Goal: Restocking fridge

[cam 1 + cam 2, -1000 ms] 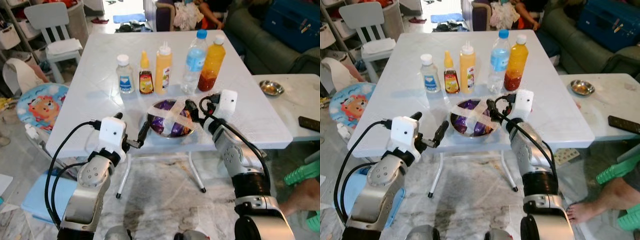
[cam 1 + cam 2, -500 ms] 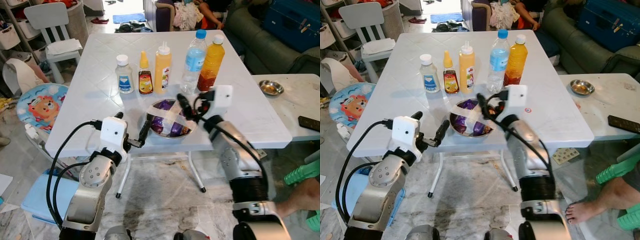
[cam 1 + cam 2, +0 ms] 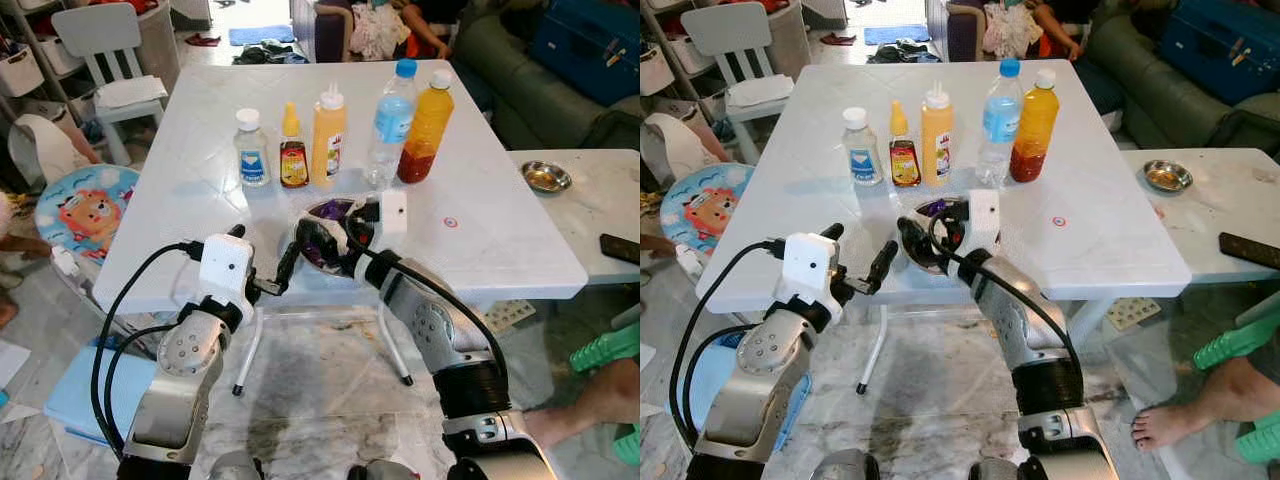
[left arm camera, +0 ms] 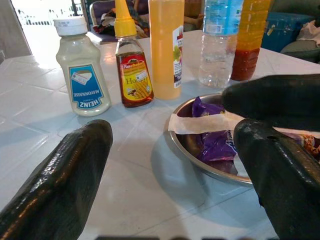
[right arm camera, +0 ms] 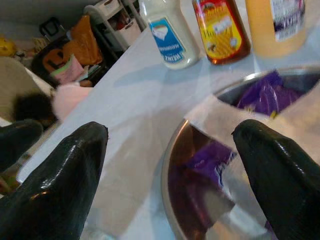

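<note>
A metal bowl (image 3: 322, 262) of purple-wrapped snacks (image 4: 216, 145), crossed by strips of white tape (image 4: 205, 123), sits near the front edge of the white table (image 3: 200, 190). The right gripper (image 3: 318, 236) hangs over the bowl's left rim, fingers spread wide with one on each side of the rim, holding nothing. The left gripper (image 3: 280, 278) waits over the table near its front edge, beside the bowl, fingers also apart and empty. Behind the bowl stand a mayonnaise jar (image 3: 250, 148), honey bottle (image 3: 292, 147), yellow sauce bottle (image 3: 327, 137), water bottle (image 3: 390, 122) and orange sauce bottle (image 3: 424, 126).
</note>
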### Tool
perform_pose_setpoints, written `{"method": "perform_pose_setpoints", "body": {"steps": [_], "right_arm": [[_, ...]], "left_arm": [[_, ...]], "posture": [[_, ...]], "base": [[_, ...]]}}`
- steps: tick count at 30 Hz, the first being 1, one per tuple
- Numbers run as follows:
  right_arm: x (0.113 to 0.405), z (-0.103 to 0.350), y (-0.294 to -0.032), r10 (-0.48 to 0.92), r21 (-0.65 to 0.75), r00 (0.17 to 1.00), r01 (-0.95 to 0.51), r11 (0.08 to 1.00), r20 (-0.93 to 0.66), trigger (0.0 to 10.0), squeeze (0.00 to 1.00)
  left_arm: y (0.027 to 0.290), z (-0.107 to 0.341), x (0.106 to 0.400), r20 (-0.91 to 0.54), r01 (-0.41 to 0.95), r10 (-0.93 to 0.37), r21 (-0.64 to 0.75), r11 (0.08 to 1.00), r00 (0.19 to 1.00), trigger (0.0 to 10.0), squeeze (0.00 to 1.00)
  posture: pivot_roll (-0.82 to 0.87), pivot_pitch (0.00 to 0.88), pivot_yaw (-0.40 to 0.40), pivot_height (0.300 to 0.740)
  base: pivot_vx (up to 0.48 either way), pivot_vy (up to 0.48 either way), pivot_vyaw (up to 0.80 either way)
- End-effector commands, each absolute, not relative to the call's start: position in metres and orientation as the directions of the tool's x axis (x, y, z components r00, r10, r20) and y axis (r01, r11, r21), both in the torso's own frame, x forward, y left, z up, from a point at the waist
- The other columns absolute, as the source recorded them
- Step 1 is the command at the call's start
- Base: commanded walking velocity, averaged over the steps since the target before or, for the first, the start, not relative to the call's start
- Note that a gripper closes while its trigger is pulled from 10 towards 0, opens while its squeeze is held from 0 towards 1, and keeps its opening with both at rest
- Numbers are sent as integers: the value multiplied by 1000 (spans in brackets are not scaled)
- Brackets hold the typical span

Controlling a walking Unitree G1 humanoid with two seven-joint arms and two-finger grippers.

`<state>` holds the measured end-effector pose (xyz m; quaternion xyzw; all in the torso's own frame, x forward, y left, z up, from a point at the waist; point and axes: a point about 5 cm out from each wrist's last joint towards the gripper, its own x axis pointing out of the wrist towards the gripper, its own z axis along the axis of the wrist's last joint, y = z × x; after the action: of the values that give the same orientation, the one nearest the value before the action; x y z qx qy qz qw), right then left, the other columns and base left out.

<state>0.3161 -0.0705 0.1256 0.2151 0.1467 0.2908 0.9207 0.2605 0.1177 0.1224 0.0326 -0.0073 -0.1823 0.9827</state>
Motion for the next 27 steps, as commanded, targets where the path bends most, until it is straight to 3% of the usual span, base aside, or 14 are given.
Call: {"method": "perform_pose_setpoints", "body": {"steps": [1, 16, 27], "right_arm": [[313, 127, -77, 603, 510, 785, -465, 724, -140, 10000, 0], [299, 115, -85, 598, 537, 774, -421, 731, -207, 10000, 0], [303, 108, -113, 496, 504, 828, -321, 802, -261, 10000, 0]], "left_arm": [[118, 126, 260, 12, 356, -358, 78, 931, 934, 10000, 0], [117, 126, 261, 13, 363, -365, 80, 928, 931, 10000, 0], [116, 126, 261, 11, 374, -377, 86, 923, 926, 10000, 0]], "posture": [[64, 0, 1, 740], [63, 0, 1, 740], [59, 0, 9, 740]], "base": [[0, 0, 0], [0, 0, 0], [0, 0, 0]]}}
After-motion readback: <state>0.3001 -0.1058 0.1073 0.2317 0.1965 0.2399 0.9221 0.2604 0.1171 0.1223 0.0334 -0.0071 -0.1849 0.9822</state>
